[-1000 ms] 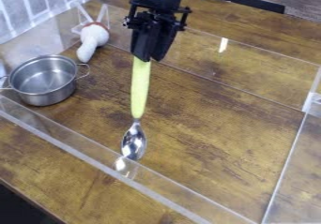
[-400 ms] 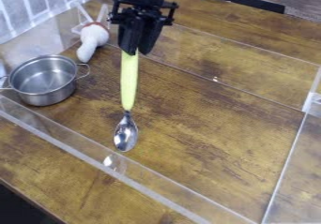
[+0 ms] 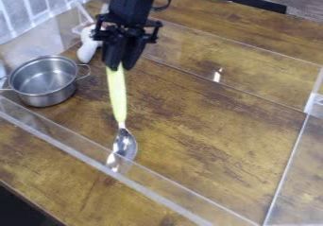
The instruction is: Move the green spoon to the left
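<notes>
The green spoon (image 3: 117, 95) hangs almost upright over the wooden table, its yellow-green handle pinched at the top and its shiny silver bowl (image 3: 123, 146) pointing down, close to the table surface near the front acrylic wall. My black gripper (image 3: 117, 58) is shut on the upper end of the handle, just right of the steel pot.
A round steel pot (image 3: 44, 79) stands at the left. A white mushroom-like utensil with red marks (image 3: 89, 43) lies behind it, partly hidden by the gripper. Clear acrylic walls (image 3: 190, 206) border the wooden table (image 3: 240, 126) along the front and right.
The gripper has carried the spoon to the left and a little lower, toward the pot; the spoon's bowl now hangs nearer the front wall's left part.
</notes>
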### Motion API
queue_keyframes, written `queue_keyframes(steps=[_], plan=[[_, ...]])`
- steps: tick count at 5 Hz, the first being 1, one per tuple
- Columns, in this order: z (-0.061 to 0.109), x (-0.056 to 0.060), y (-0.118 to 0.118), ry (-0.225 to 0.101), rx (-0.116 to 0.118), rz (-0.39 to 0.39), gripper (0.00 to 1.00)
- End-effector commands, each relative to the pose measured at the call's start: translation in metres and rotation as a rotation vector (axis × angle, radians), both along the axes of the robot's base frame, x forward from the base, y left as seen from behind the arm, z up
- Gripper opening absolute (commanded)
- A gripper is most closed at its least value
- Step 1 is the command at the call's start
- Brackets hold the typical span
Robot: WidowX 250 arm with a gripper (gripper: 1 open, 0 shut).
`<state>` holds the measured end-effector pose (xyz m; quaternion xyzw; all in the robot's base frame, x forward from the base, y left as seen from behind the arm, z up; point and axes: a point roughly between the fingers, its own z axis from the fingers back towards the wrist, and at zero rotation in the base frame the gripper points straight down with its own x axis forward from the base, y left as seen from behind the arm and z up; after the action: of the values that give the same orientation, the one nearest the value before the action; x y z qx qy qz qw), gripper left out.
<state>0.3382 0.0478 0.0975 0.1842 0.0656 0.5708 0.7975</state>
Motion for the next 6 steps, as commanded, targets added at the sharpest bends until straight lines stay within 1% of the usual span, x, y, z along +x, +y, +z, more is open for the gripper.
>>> queue_keyframes(steps=[1, 3, 5, 6], plan=[[0.024, 0.001, 0.005, -0.066, -0.017, -0.067, 0.00], [0.011, -0.002, 0.006, -0.035, -0.057, -0.204, 0.00], [0.001, 0.015, 0.006, -0.006, -0.104, -0.247, 0.00], [0.008, 0.015, 0.015, -0.013, -0.134, -0.301, 1.00]])
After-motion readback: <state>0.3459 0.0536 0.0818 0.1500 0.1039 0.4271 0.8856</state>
